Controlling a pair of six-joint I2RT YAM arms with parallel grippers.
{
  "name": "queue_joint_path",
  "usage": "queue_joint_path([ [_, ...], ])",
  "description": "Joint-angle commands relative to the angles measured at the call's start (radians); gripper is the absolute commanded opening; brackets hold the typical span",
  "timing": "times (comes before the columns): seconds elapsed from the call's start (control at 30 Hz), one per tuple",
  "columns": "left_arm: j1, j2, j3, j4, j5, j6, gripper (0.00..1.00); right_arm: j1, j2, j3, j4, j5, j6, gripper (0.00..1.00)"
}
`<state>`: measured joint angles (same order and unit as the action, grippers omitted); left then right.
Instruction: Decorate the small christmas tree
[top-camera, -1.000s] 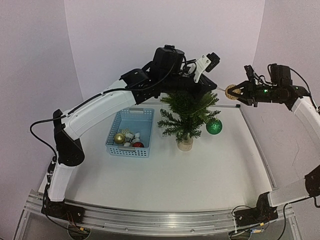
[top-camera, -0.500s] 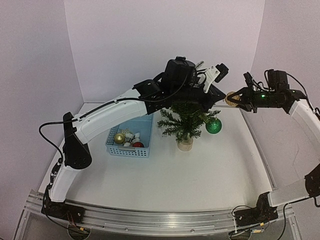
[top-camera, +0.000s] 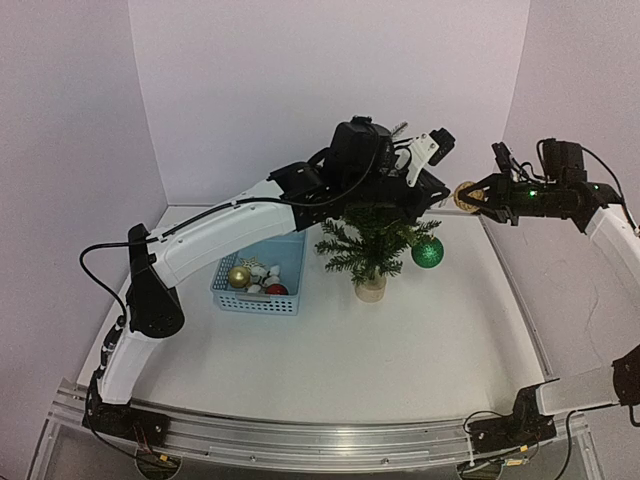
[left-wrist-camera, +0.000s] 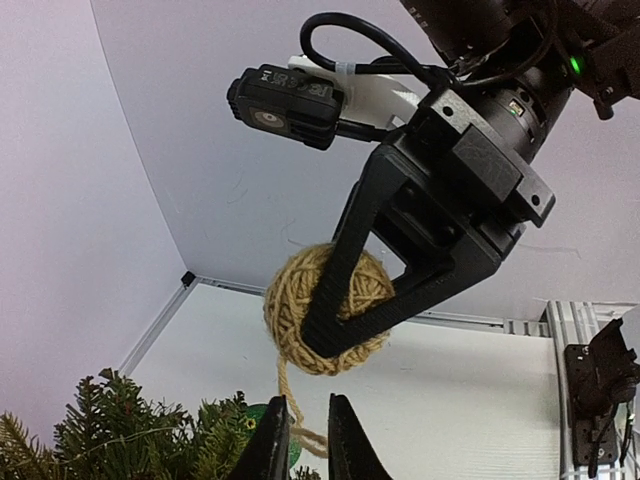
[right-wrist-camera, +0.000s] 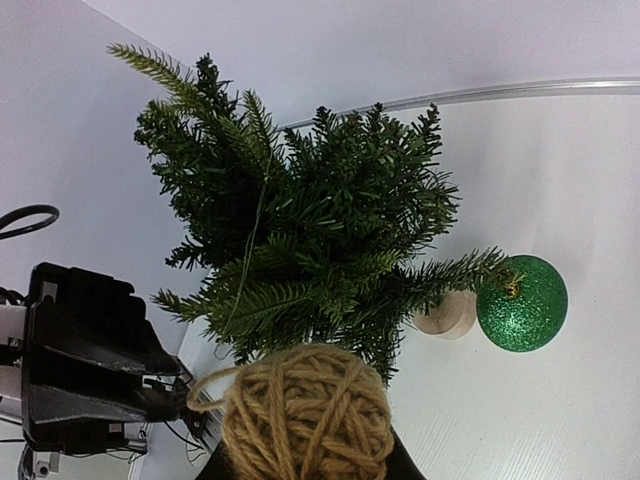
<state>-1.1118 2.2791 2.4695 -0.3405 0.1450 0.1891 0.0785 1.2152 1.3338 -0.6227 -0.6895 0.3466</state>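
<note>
My right gripper clasps a twine ball near the top of the tree, mid-table beside the basket; one green ball hangs, baubles wait, and I cannot tell whether my left gripper pinches the strand.

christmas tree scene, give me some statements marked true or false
1. The right jaws are closed on a ball of twine. True.
2. A green glitter bauble hangs at a branch tip of the small christmas tree. True.
3. The blue basket has nothing in it. False: it holds a gold bauble, a red bauble and some white pieces.
4. The tree lies on its side. False: it stands upright on its round wooden base.
</note>
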Motion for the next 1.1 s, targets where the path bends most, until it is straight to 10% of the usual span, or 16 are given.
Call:
queue_joint_path([
  [0.0,0.002,-0.035,0.017,-0.001,0.071,0.023,0.27,-0.012,-0.016,0.012,-0.006,0.038,-0.011,0.0],
  [1.07,0.006,-0.141,0.137,-0.202,0.046,0.214,0.77,-0.013,0.126,0.192,-0.029,-0.054,-0.059,0.0],
])
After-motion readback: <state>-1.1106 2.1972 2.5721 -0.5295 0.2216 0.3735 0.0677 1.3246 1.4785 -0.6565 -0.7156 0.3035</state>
